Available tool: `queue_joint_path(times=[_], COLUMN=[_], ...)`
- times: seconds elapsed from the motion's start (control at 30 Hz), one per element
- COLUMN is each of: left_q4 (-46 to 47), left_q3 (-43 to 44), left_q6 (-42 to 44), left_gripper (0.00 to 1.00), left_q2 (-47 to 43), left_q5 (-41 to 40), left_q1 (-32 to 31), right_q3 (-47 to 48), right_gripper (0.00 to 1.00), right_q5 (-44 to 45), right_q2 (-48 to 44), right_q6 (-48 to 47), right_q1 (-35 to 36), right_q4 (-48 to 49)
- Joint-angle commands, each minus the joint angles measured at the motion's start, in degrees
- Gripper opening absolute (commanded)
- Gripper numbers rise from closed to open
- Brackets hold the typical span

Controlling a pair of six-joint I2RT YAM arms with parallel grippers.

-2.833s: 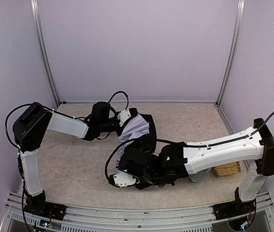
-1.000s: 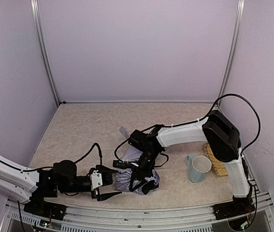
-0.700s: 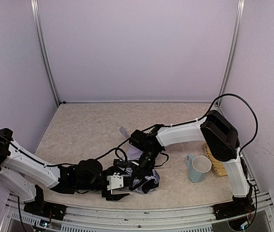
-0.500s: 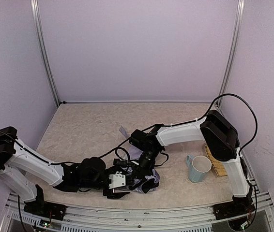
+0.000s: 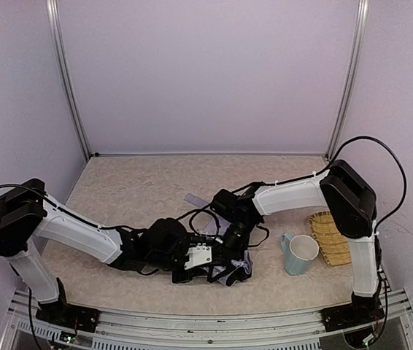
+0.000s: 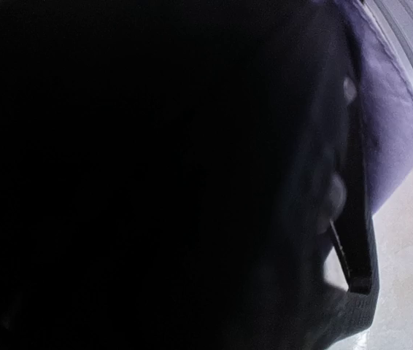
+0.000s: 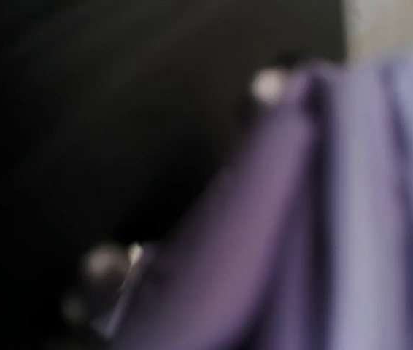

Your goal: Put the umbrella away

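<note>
The umbrella (image 5: 241,267) lies crumpled near the table's front middle, with black lining and folds of lavender fabric. My left gripper (image 5: 217,264) reaches in from the left, low over the table, its tips buried in the bundle. My right gripper (image 5: 230,243) points down into the same bundle from behind. Black lining fills the left wrist view, with a lavender fold (image 6: 392,124) at the right. The right wrist view is a close blur of lavender fabric (image 7: 352,219) beside black. A black finger shows in the left wrist view, none in the right.
A pale blue mug (image 5: 301,253) stands right of the umbrella. A woven basket (image 5: 332,237) lies beyond it by the right wall. A small lavender strip (image 5: 194,198) rests on the table behind the arms. The metal front rail (image 5: 192,321) runs close below the bundle.
My left arm has swept from the front left rightward into the umbrella. The bundle and my right gripper have shifted a little to the right, toward the mug.
</note>
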Motion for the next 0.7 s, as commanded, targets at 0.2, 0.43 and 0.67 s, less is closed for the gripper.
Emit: queue_joint_path(times=[0.2,0.43,0.67], left_q4=[-12.4,-14.5,-18.7], left_q3=[1.9,3.2,6.2], left_q6=[-2.9,-3.0,-4.8], left_gripper=[0.13,0.09,0.08], left_q2=[4.7,5.4,6.7], left_q5=[8.2,10.5,18.8], left_q1=[2.5,2.9,6.6], right_q3=[-7.2,-10.8,-11.0], right_gripper=[1.00,1.00,1.00], right_q5=[3.7,10.2,18.2], right_q2=[-12.7,-21.0,-29.7], right_q6=[2.4,4.7,5.4], right_q1=[0.8,-2.5,-2.6], right_q4=[10.1,12.0,8.0])
